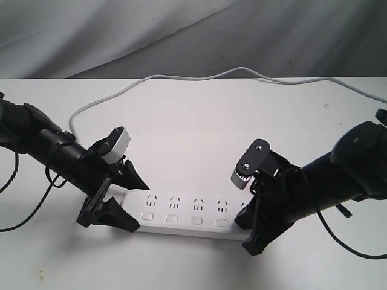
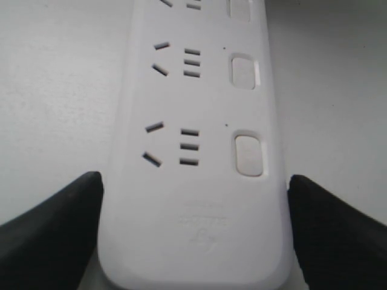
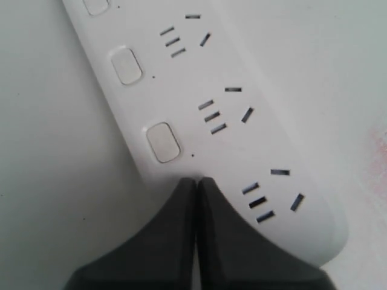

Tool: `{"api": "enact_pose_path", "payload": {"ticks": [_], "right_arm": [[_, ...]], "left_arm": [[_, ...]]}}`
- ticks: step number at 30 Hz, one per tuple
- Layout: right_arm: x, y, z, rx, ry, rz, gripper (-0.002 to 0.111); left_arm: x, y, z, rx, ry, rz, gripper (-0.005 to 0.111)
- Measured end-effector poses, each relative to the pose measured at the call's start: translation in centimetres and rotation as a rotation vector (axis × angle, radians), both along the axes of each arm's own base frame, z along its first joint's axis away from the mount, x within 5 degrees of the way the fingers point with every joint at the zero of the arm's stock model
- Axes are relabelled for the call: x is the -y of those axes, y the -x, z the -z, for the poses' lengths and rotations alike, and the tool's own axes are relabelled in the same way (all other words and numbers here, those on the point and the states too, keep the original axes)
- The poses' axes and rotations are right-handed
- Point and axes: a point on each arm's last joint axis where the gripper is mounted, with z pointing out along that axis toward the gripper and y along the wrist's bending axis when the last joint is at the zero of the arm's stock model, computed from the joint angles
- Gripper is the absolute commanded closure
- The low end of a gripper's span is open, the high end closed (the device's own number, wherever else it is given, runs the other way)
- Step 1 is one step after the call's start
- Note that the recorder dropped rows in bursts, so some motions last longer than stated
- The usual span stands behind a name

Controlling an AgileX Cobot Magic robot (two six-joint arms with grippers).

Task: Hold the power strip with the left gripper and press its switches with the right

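Observation:
The white power strip lies flat on the white table, its row of switches toward the front. My left gripper straddles its left end; in the left wrist view the two black fingers press against both long sides of the power strip, so my left gripper is shut on it. My right gripper is shut, empty, over the right end. In the right wrist view my right gripper rests its joined tips on the power strip just past a switch, hiding the spot beneath.
The grey cord runs from the strip's left end, loops along the back of the table and leaves at the right. A grey cloth backdrop hangs behind the table. Black cables trail from both arms.

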Motion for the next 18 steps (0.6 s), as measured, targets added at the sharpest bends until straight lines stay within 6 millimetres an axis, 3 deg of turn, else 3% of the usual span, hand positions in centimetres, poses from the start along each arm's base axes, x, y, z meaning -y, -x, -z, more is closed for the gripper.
{"api": "enact_pose_path", "payload": {"ticks": [5, 7, 15, 18], "right_arm": [[0.1, 0.1, -0.8, 0.032, -0.006, 0.006, 0.108], [0.2, 0.2, -2.0, 0.077, -0.020, 0.010, 0.108], [0.2, 0.0, -11.9, 0.386, -0.181, 0.050, 0.108], [0.5, 0.3, -14.6, 0.466, -0.226, 0.087, 0.108]], "left_arm": [[0.0, 0.0, 0.0, 0.001, 0.000, 0.001, 0.049], [0.0, 0.0, 0.0, 0.001, 0.000, 0.001, 0.049], [0.0, 0.0, 0.0, 0.004, 0.001, 0.004, 0.049], [0.0, 0.0, 0.0, 0.004, 0.001, 0.004, 0.049]]}}
